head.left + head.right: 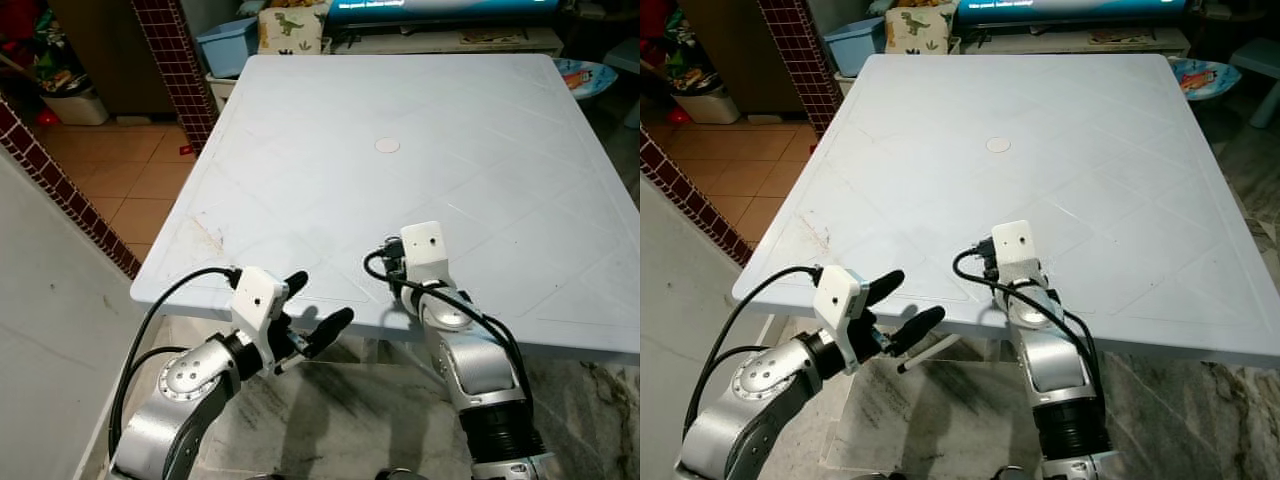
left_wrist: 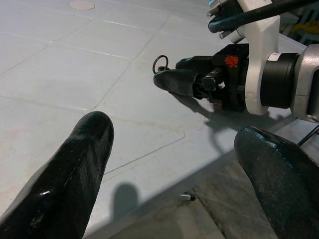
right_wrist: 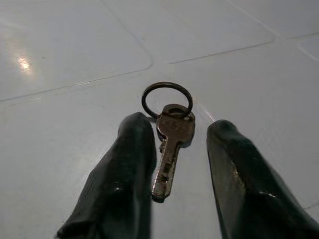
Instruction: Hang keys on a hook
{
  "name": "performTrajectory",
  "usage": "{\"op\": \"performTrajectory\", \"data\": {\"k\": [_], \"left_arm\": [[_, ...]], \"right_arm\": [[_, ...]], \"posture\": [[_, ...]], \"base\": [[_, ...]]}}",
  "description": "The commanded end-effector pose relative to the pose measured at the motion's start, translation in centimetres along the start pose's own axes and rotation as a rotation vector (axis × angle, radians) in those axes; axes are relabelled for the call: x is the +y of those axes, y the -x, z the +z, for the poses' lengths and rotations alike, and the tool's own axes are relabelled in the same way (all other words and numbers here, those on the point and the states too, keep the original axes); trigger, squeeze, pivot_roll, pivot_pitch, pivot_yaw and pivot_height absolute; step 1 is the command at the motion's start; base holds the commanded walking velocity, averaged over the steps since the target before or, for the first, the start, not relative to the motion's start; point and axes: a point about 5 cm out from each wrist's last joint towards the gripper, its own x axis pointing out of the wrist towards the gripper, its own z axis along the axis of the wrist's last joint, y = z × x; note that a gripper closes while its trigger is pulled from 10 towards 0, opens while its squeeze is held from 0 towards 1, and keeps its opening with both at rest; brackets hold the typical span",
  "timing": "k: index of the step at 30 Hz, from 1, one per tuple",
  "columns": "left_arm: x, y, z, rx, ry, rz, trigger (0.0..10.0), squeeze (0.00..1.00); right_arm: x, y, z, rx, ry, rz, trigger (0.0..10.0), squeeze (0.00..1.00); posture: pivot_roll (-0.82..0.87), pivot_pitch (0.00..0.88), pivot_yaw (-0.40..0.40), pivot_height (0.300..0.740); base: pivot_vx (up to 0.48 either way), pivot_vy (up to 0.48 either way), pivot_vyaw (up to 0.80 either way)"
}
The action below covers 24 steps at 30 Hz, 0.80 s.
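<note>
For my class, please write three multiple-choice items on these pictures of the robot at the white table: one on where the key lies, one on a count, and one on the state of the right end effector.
1. Where does the key lie?
A. On the table, between the fingers of the right end effector
B. On the tiled floor
C. In the left end effector

2. How many keys hang on the key ring?
A. Three
B. One
C. None

3. What state is the right end effector in?
A. Shut on the key
B. Holding the ring in the air
C. Open, one finger at each side of the key

Key: 1 A, since the right wrist view shows the key flat on the white top between the two black fingers. 2 B, since a single key is threaded on the ring. 3 C, since the far finger stands clear of the key. The left end effector hovers open at the table's near edge.
</note>
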Motion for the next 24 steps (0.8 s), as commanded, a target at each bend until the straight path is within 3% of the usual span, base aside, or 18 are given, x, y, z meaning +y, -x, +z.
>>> {"op": "performTrajectory", "data": {"k": [1,9,24], "left_arm": [[-0.2,0.3,0.1,0.008,-0.008,-0.011,10.0,0.0],[-0.3,0.2,0.0,0.01,-0.008,-0.018,10.0,0.0],[-0.2,0.2,0.0,0.007,-0.006,-0.015,10.0,0.0]], "right_arm": [[1.6,0.0,-1.1,0.06,-0.013,0.072,0.0,0.0],[2.4,0.4,-2.6,0.138,-0.029,0.111,0.0,0.0],[2.6,0.7,-3.2,0.163,-0.025,0.114,0.0,0.0]], "posture": [[0.07,0.133,0.092,0.74],[0.07,0.131,0.091,0.74],[0.06,0.13,0.091,0.74]], "base": [[0.0,0.0,0.0],[0.0,0.0,0.0],[0.0,0.0,0.0]]}}
